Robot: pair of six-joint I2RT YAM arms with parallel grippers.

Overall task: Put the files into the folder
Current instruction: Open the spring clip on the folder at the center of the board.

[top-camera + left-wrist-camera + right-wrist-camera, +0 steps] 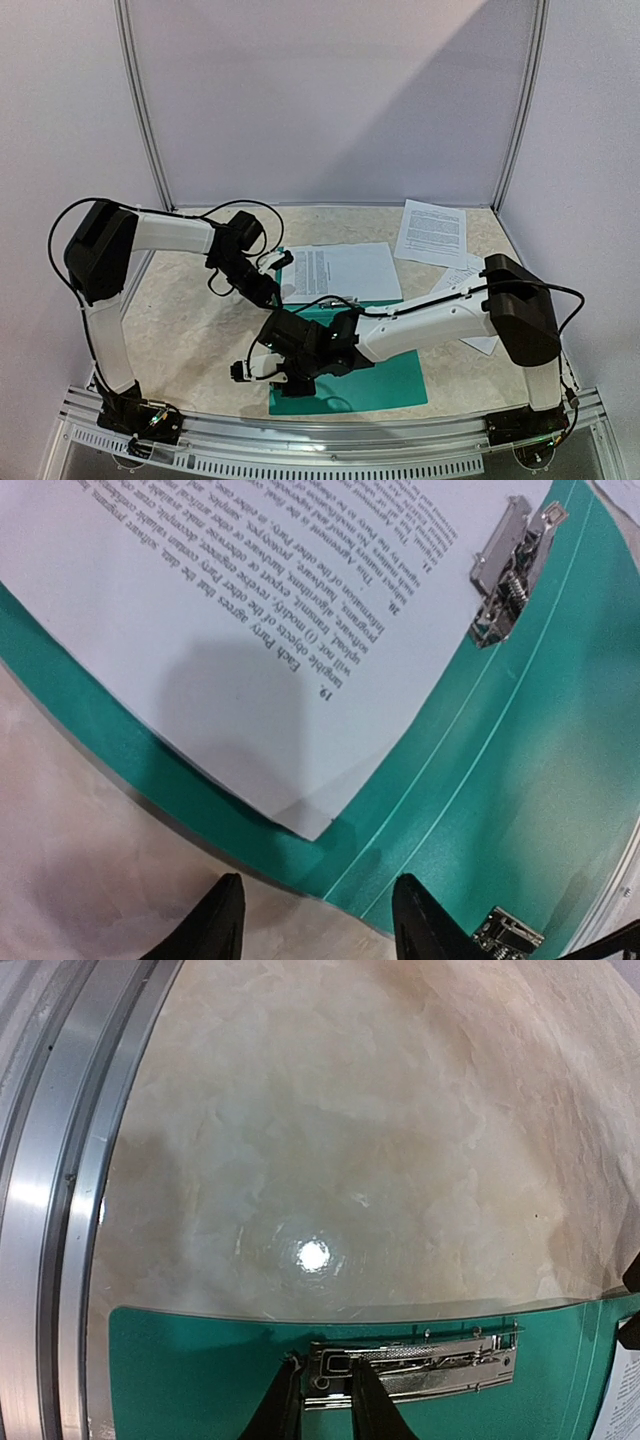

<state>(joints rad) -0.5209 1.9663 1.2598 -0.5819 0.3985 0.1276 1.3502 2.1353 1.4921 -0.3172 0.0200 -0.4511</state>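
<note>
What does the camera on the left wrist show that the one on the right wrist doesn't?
Only the left wrist view: a printed sheet lying on the teal folder, its text readable. Only the right wrist view: the right pincer, its fingers either side of a metal clip end, and the table's aluminium rail. Both: the left pincer's fingertips, that folder, metal clip parts and the beige table.

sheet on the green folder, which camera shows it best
Left wrist: the sheet fills about half the frame, print readable, corner lying on the folder. Top view shows it small, partly behind the left arm. Right wrist catches only a sliver at the right edge.
</note>
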